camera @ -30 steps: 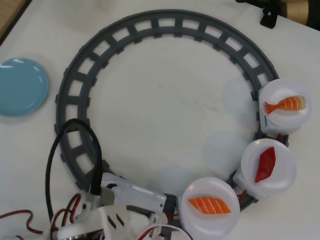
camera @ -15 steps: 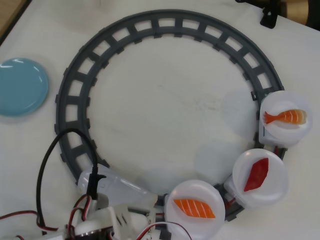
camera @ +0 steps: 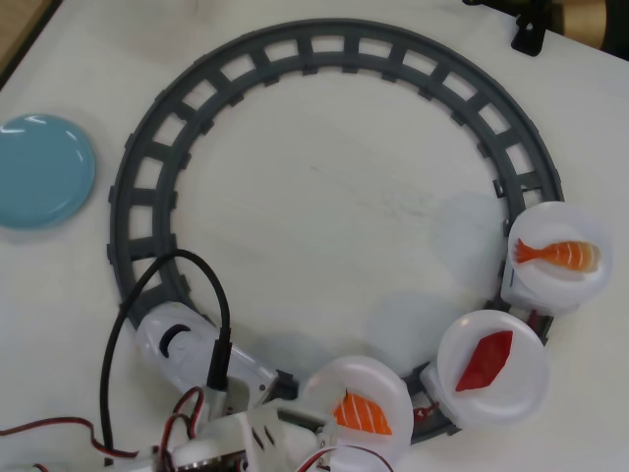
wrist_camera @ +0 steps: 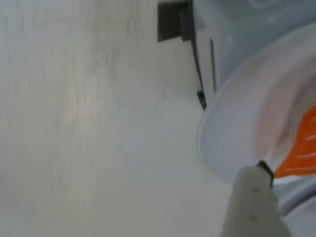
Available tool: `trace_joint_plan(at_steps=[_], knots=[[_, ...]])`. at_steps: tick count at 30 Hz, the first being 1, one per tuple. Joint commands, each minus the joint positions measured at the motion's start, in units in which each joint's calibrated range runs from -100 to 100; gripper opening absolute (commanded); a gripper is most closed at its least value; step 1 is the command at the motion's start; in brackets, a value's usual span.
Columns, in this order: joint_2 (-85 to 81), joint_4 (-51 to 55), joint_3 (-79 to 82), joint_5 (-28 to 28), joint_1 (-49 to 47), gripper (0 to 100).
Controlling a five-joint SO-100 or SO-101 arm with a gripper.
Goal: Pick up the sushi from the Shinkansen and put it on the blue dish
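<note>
The sushi [camera: 364,414], an orange slab with white stripes, lies on the first round white plate [camera: 378,379] behind the Shinkansen [camera: 187,346], low on the grey track in the overhead view. My gripper [camera: 307,433] comes in from the bottom edge and overlaps that plate's left rim and the sushi's left end. In the wrist view one white finger [wrist_camera: 252,202] reaches over the plate rim [wrist_camera: 217,133], its tip beside the sushi [wrist_camera: 301,148]. The other finger is out of sight. The blue dish [camera: 41,169] sits bare at the far left.
Two more plates follow on the train, one with a dark red piece [camera: 484,360] and one with an orange tailed piece [camera: 557,254]. The grey circular track [camera: 324,39] rings the table's middle. A black cable [camera: 162,270] loops over the track near the train's nose.
The train has run leftward along the bottom of the track, and its three plates followed. My gripper has shifted right and now covers the left edge of the sushi plate.
</note>
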Motion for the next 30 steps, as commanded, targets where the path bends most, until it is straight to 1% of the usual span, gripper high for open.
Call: trace_joint_plan(at_steps=[1, 9, 13, 18, 22, 26, 28, 30], knots=[[1.68, -0.25, -0.48, -0.76, -0.38, 29], [4.67, -0.08, -1.56, -5.73, -4.78, 29], [4.75, 0.0, -1.47, -6.94, -7.07, 29], [4.75, 0.17, -0.84, -7.14, -7.51, 29], [4.75, 3.23, -1.02, -6.73, -7.51, 29], [4.84, 3.48, -0.75, -6.73, -7.51, 29], [4.84, 3.57, -0.66, -6.73, -7.51, 26], [4.84, 3.65, -0.39, -6.78, -7.42, 21]])
